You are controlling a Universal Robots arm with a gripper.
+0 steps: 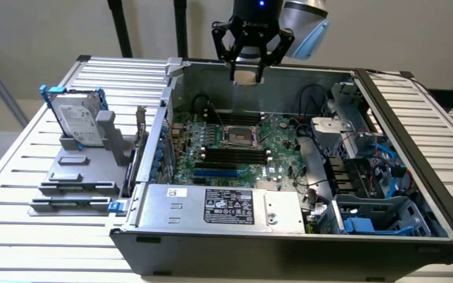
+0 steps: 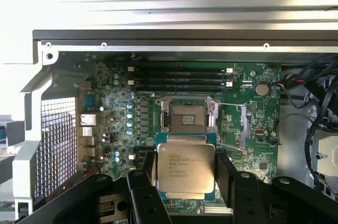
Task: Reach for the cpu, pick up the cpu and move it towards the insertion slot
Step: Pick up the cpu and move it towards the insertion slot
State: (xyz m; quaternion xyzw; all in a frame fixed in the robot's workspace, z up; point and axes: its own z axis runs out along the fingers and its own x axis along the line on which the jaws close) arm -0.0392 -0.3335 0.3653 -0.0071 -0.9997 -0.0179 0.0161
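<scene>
My gripper hangs above the back of the open computer case, shut on the cpu, a small flat square chip. The wrist view has the cpu with its shiny silver-grey top and printed text, clamped between the two black fingers. The insertion slot is a square socket with a metal frame and dark centre on the green motherboard, below the gripper. From the wrist, the insertion slot lies just beyond the held chip, and the chip's edge partly covers its frame.
The grey case walls ring the motherboard. Black memory slots and a blue card slot flank the socket. A power supply sits at the front, cables at the exterior view's right, and an upright hard drive on a fixture at its left.
</scene>
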